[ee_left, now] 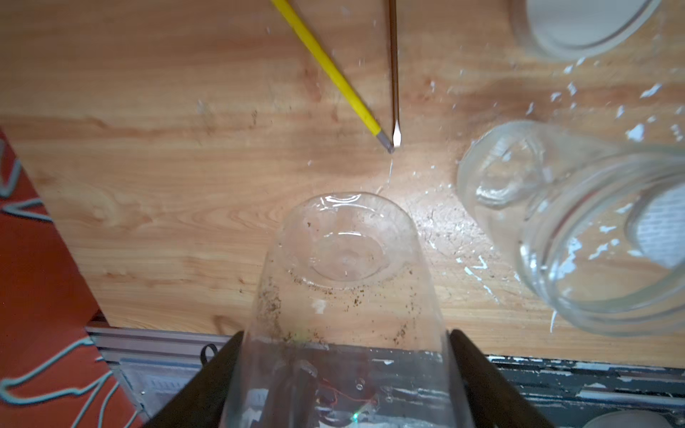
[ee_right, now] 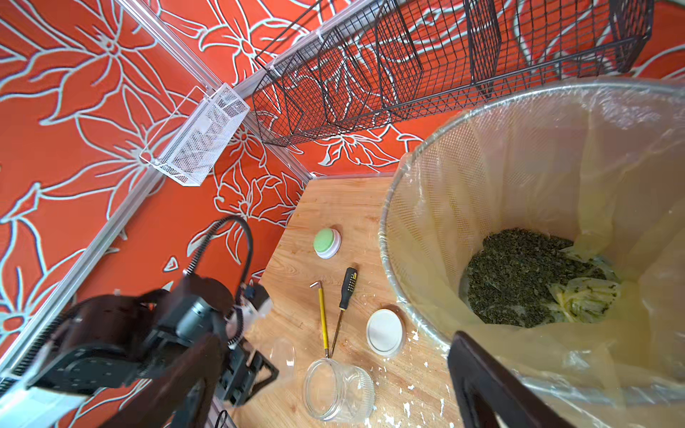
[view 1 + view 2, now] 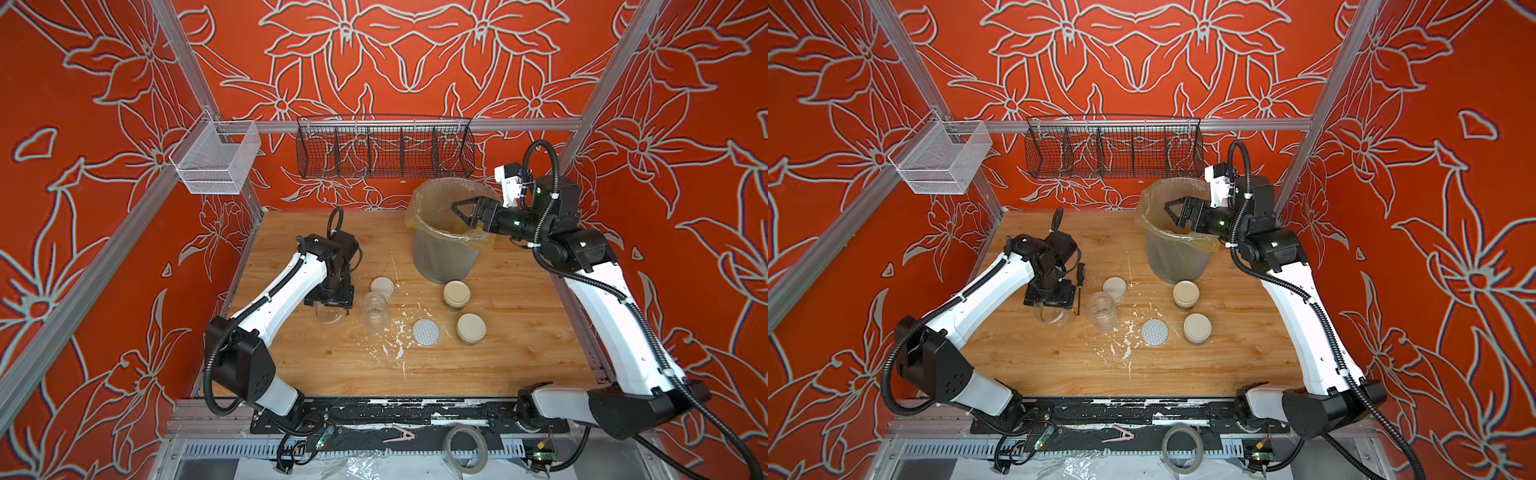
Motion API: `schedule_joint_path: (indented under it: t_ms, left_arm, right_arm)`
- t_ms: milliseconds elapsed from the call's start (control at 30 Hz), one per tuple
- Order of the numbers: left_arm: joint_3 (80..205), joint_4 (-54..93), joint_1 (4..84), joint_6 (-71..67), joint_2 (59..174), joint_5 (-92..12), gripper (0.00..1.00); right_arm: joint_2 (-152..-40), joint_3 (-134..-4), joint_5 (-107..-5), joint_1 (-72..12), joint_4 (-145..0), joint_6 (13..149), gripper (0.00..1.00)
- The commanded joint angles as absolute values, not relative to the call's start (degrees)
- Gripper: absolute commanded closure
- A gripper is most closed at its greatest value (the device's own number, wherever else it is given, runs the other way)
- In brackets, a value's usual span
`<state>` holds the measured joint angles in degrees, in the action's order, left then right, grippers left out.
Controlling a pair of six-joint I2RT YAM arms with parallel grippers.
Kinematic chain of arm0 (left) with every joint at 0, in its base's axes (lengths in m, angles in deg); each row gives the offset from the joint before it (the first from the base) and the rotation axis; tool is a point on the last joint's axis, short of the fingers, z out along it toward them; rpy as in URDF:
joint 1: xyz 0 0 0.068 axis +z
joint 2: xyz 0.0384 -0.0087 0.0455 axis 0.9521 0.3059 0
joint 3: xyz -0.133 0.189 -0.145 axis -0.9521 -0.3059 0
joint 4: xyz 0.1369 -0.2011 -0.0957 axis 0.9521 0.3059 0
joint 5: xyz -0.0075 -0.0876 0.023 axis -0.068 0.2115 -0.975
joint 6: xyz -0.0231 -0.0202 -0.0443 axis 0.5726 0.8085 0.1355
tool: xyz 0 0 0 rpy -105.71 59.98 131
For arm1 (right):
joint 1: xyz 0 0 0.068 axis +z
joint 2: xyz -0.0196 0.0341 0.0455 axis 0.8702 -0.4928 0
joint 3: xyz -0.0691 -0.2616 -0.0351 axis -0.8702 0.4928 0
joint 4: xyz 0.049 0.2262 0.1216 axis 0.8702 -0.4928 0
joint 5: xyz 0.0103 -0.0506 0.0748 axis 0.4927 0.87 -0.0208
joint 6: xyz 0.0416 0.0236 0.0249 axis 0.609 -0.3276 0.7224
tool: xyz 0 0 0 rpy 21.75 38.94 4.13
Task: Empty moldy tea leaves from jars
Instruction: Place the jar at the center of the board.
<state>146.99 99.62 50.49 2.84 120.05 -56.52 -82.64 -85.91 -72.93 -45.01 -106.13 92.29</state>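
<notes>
Clamped on an emptied jar (image 1: 344, 281), the left gripper (image 3: 330, 308) could lose the slick glass or knock the open jar (image 3: 374, 311) just right; the right gripper (image 3: 464, 215) hangs wide.

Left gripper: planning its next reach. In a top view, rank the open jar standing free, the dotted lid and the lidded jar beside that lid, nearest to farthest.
1. Open jar, just right of the left gripper.
2. Dotted lid, farther right, mid-table.
3. Lidded jar, right of that lid.
</notes>
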Motion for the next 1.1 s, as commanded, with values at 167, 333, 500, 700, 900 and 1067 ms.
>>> schedule_joint_path:
  t_ms: [167,333,500,700,900,1067]
  left_arm:
    - [135.17,89.84,50.73,9.14,117.42,-46.74,0.55]
    - [133.83,88.16,50.66,9.11,121.22,-49.1,0.48]
    - [132.36,85.58,50.65,9.04,122.68,-50.6,0.39]
    - [131.24,83.87,50.65,8.98,123.92,-50.75,0.29]
    - [131.78,84.16,50.65,8.59,122.71,-51.26,0.02]
    - [133.88,85.99,50.65,8.34,119.86,-52.73,0.02]
  right_arm:
    - [-82.0,-85.58,-72.21,-44.04,-106.49,90.72,0.03]
    - [-82.15,-85.66,-71.95,-43.94,-107.89,90.02,0.03]
    - [-81.76,-85.23,-71.56,-43.87,-108.62,89.57,0.03]
    - [-81.91,-85.31,-71.59,-43.87,-109.13,89.48,0.03]
    - [-81.99,-85.31,-71.51,-43.85,-109.41,89.44,0.03]
    - [-82.14,-85.58,-71.29,-43.88,-109.94,89.17,0.03]
